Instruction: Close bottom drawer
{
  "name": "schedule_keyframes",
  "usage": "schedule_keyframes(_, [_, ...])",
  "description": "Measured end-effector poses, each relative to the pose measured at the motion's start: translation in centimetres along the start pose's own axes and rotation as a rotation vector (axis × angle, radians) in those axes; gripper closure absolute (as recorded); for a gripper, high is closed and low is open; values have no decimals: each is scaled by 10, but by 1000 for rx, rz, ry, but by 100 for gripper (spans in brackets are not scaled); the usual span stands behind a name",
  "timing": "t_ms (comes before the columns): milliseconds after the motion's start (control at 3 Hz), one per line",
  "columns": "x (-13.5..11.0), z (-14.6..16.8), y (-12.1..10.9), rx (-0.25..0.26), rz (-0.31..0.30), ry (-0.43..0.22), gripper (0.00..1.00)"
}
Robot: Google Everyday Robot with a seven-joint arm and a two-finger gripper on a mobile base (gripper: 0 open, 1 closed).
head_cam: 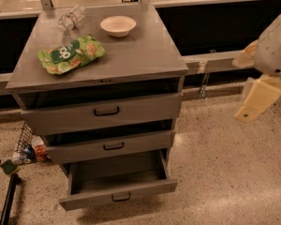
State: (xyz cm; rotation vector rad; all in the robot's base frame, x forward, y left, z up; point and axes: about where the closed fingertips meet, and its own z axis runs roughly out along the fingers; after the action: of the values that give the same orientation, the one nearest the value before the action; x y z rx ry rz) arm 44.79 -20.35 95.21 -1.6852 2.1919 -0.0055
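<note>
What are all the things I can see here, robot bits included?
cabinet: one, grey, centre.
top drawer: one, grey, slightly open.
middle drawer: one, grey, slightly open.
bottom drawer: one, grey, pulled out farthest, black handle.
bowl: one, white, cabinet top, rear.
snack bag: one, green, cabinet top, left.
clear plastic item: one, transparent, cabinet top, rear left.
small clutter: several, mixed colours, floor left of cabinet.
gripper: one, cream, right edge, apart from cabinet.
</note>
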Motion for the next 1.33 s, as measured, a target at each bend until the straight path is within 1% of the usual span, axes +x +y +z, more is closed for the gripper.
schedule_keyframes(333, [-12,77,18,-81,-13,-140,41])
schedule_keyframes(667, [-28,165,39,-146,-97,-275,64])
schedule_keyframes(1000, [-51,245,65,-159,-232,-326,88])
schedule_keyframes(1333, [-54,254,53,-93,-223,-336,100])
